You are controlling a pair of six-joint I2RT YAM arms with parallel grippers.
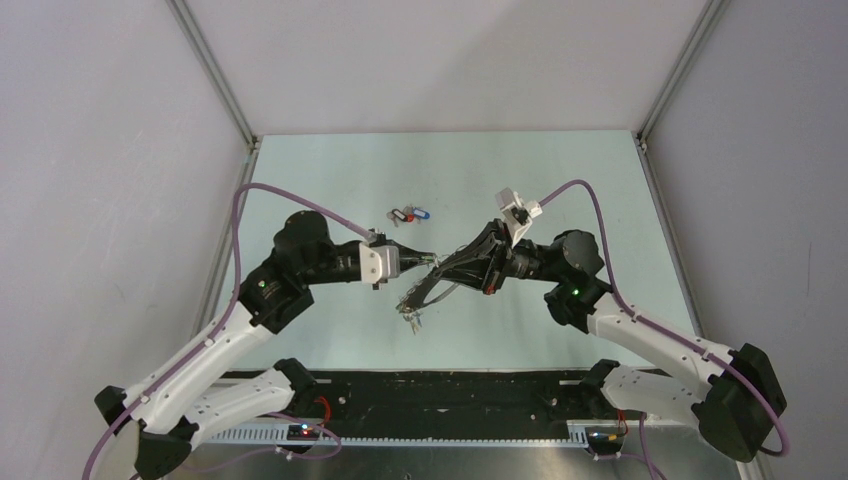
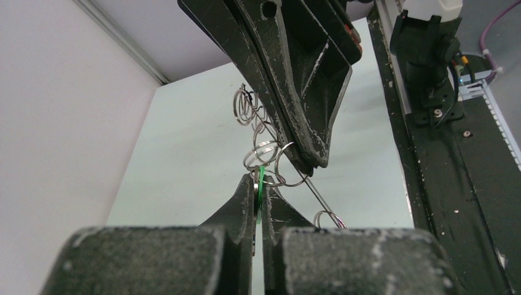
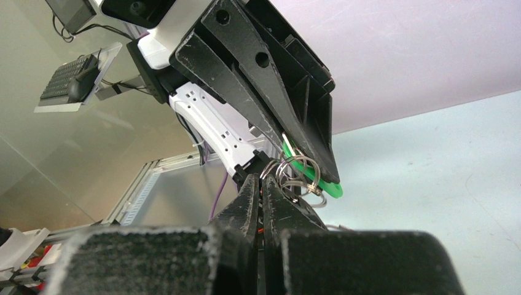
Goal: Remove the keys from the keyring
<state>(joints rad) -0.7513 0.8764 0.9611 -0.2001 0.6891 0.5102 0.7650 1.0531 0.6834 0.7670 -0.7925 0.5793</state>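
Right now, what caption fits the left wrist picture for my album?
Left gripper pinches a green-headed key; right gripper, just above, clamps the keyring fringed with silvery rings.

One left pincer, one right pincer, one keyring, one green tag, one key cluster (uncounted).
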